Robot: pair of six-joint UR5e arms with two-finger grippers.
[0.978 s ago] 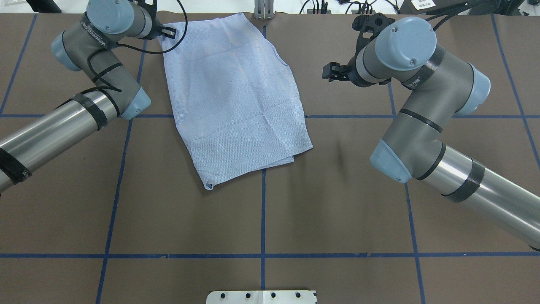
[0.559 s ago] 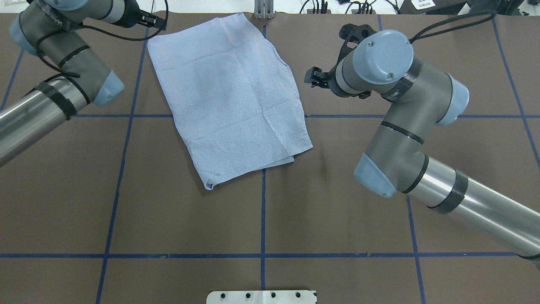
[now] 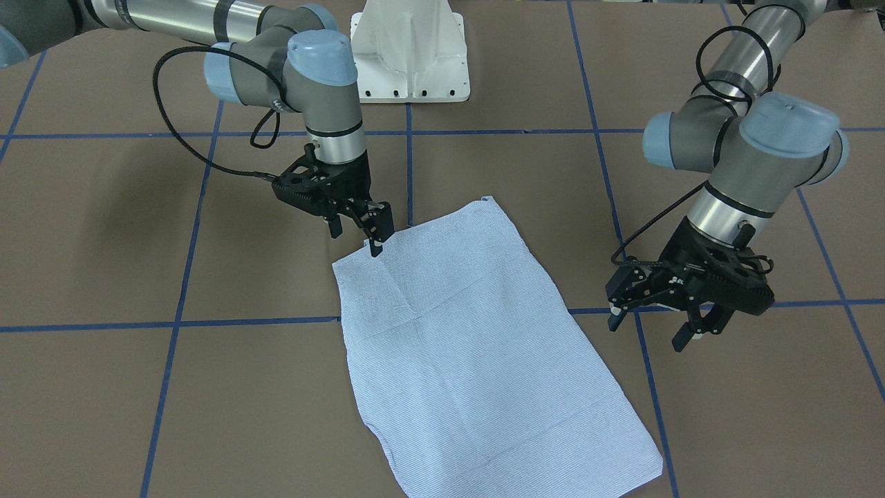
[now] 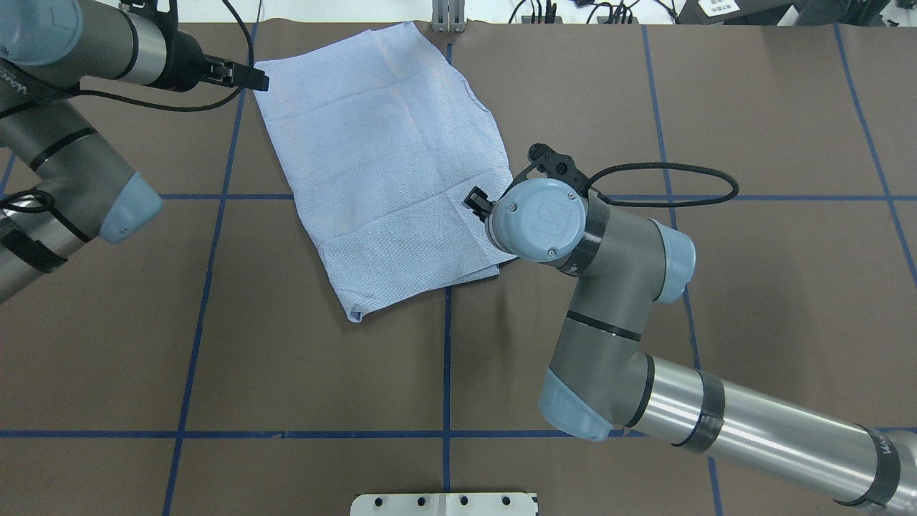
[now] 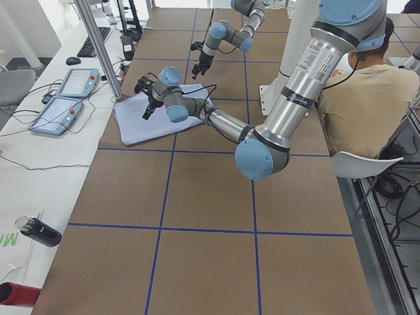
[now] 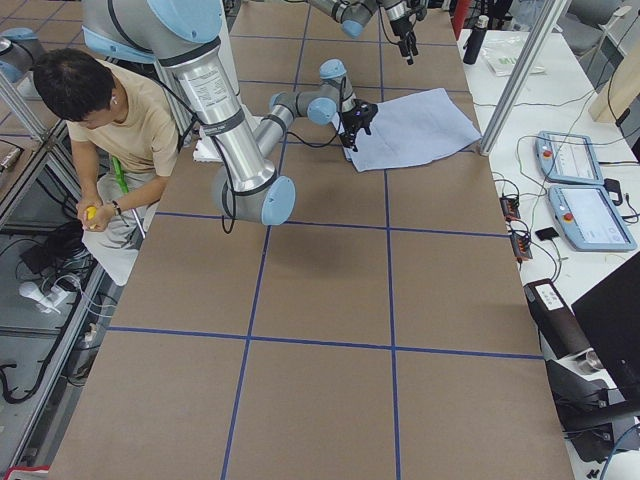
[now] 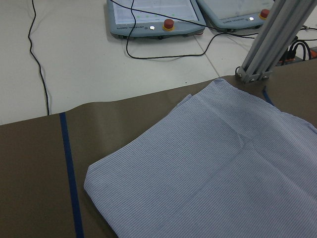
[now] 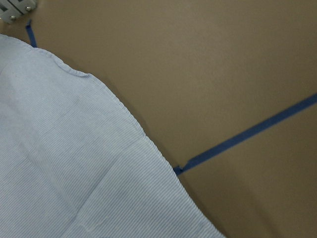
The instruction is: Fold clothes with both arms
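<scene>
From my station, the shirt [image 4: 387, 158] lies flat on the brown table [image 4: 286, 373], in its far middle part, folded into a rough four-sided panel that sits skewed against the blue tape lines [image 4: 445, 358]. It is light blue with fine white stripes, and soft creases cross it in both directions. Its far corner lies next to the metal post [image 4: 448, 16] at the table's far edge.

The right gripper [image 3: 356, 240] has its jaws spread and grips nothing. One fingertip is at the shirt's edge by the near right corner, and it hovers above the cloth. The left gripper [image 3: 646, 332] is likewise spread and empty, beside the shirt's far left corner and apart from the cloth.
</scene>
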